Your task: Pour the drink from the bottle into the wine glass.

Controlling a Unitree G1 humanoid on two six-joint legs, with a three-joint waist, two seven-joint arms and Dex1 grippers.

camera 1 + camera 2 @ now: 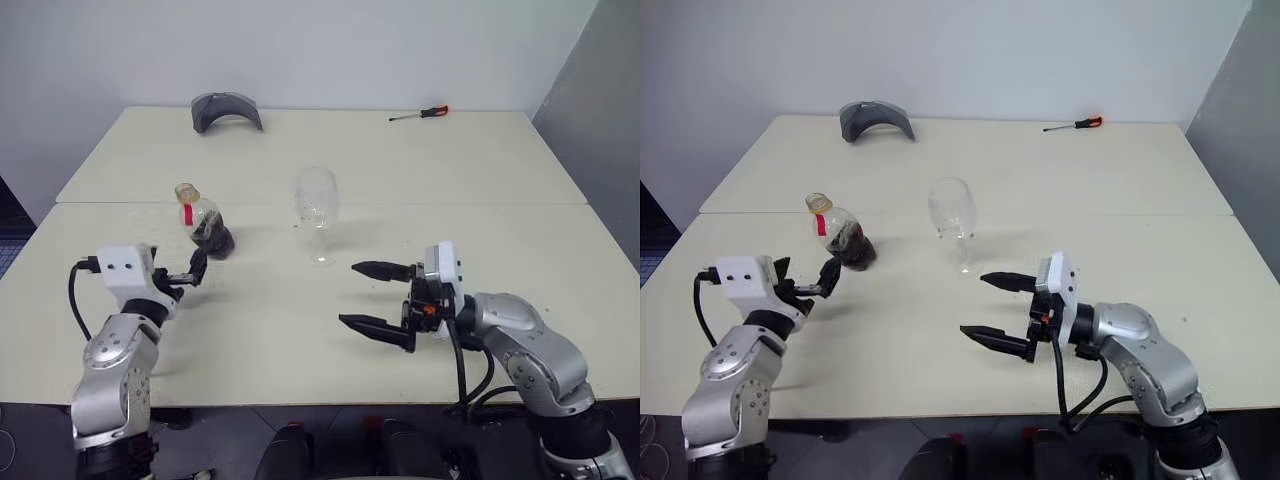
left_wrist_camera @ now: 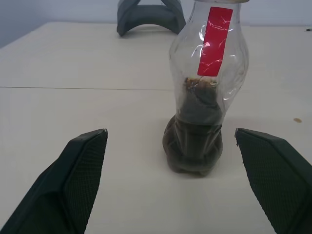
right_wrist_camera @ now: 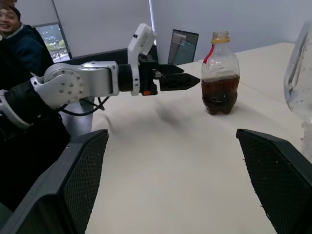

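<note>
Two robot arms reach over a pale tabletop (image 1: 300, 340), and the pouring has not begun. A small clear plastic bottle (image 1: 204, 226) stands upright on the left side of the table, uncapped as far as can be seen, with a red label strip at its neck and a little dark cola-like drink (image 2: 195, 141) pooled in its bulbous base. The wine glass (image 1: 317, 213), clear, stemmed and empty, stands upright to the bottle's right, apart from it. The left gripper (image 1: 196, 270) sits level just in front of the bottle, its two black fingers spread wide and holding nothing. The right gripper (image 1: 378, 296) hangs near the table's front edge, short of the glass, its fingers also wide apart and empty. Everything is still to do: grasping the bottle, lifting it, tipping it over the glass. The left wrist view shows the bottle framed between that gripper's fingertips (image 2: 80, 161), not yet touched. The right wrist view shows, beyond the table, a person (image 3: 14, 34) and a dark monitor (image 3: 183, 46). The head views show a screwdriver (image 1: 420, 114) and a grey curved object (image 1: 226, 110) at the table's far edge.
</note>
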